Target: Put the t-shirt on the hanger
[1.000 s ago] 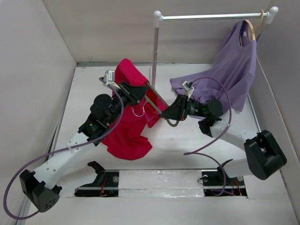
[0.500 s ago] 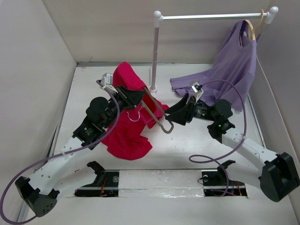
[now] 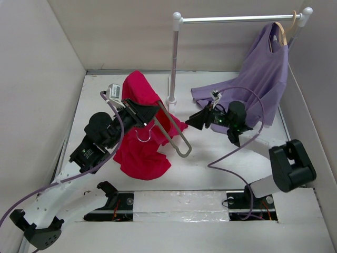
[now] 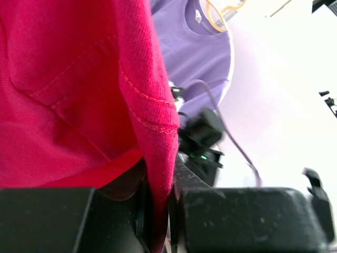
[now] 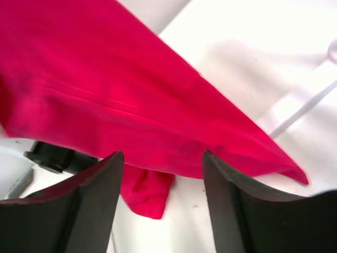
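Observation:
The red t-shirt [image 3: 139,153] hangs bunched from my left gripper [image 3: 142,112], its lower part lying on the table. In the left wrist view the jaws of that gripper [image 4: 158,211] are shut on a fold of the t-shirt [image 4: 68,89]. The grey hanger [image 3: 176,138] slants down to the right from under the cloth at that gripper, its lower corner free. My right gripper [image 3: 190,120] stands open just right of the hanger, touching nothing. In the right wrist view its fingers [image 5: 100,195] are spread wide, with the t-shirt [image 5: 131,89] a little beyond the gripper [image 5: 162,155].
A white clothes rack [image 3: 174,58] stands at the back. A purple shirt [image 3: 263,74] hangs from it on a wooden hanger [image 3: 284,31] at the right, its hem resting on the table. Side walls close in left and right.
My right gripper opened, let go of the hanger's lower end and drew back to the right. The left arm pulled the t-shirt and hanger slightly left and up.

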Controlling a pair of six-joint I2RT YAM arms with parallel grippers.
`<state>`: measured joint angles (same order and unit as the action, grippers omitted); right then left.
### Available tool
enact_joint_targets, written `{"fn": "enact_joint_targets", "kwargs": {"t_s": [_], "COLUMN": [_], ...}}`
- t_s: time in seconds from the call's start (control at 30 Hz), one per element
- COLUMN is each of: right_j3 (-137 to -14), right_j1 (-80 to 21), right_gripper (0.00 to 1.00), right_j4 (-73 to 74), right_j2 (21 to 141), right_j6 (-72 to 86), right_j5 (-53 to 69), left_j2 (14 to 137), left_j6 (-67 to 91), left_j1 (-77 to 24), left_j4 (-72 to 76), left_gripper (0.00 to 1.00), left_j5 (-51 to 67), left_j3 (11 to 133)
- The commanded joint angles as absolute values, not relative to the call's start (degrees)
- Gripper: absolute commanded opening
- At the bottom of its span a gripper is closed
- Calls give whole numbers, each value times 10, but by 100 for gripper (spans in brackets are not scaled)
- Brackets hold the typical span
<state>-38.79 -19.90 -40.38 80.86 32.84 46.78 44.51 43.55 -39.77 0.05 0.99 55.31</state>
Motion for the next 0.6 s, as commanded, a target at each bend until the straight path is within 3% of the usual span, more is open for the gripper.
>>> {"fn": "enact_joint_targets", "kwargs": {"t_s": [0.0,0.2,0.57], "right_j3": [-435,-531,-556], "right_j1": [-188,-210,-267], "right_gripper": [70,78,79], "right_j4": [-504,-412,-281], "right_j2": [850,917,937], "right_j6": [296,225,120], "right_j5": [518,577,612], "left_j2": [432,424,433], "left_j6": [421,414,415], "left_j1": [-399,-399,-399], "left_j4": [28,12,22], "left_gripper": [0,0,0], "left_j5": [33,31,32], "left_j3": [596,602,599]}}
